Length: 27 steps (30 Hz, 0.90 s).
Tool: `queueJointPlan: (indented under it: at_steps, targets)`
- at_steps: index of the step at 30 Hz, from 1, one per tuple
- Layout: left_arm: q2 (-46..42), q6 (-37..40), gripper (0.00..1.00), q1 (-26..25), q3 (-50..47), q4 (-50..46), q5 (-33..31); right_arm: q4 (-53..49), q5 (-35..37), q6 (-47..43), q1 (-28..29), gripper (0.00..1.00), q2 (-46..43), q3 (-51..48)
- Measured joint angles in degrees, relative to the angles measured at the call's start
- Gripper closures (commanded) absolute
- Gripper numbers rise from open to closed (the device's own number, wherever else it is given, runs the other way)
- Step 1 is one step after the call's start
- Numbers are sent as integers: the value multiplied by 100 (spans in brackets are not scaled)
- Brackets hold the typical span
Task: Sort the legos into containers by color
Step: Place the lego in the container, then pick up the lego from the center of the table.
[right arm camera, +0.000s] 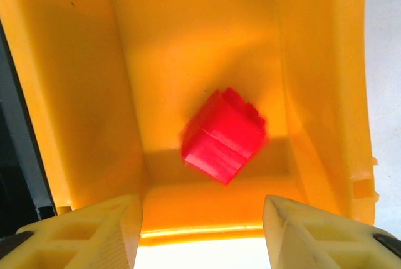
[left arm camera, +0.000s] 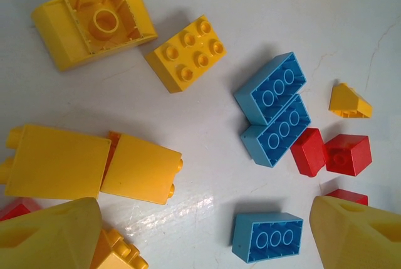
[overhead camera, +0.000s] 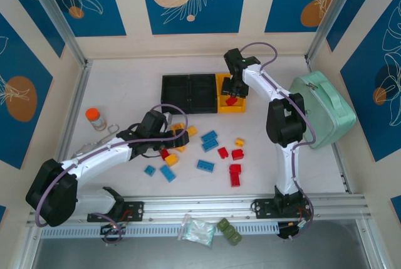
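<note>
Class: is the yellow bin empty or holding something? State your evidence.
Holding something: one red lego is inside the yellow bin, under the open right gripper.

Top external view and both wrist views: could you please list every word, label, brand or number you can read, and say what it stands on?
No text can be read in any view.
Studs of the yellow brick: no lettering legible.
Orange-capped jar: too small to tell whether it bears a label.
Mint-green case: no marking visible.
Yellow bin: plain walls, nothing printed.
</note>
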Motion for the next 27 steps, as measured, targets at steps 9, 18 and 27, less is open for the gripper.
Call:
queueJointPlan:
  at_steps: [9, 18, 27]
  targets:
    - [-66, -24, 16, 0, 9, -129, -66, 151, -70, 2, 81, 47, -1029, -782]
    - [-208, -87, 22, -11, 9, -369, -129, 667, -470, 7, 280, 42, -3176, -2791]
    - [-208, -136, 23, -105, 9, -645, -221, 1054, -785, 26, 612, 41, -3473, -3936]
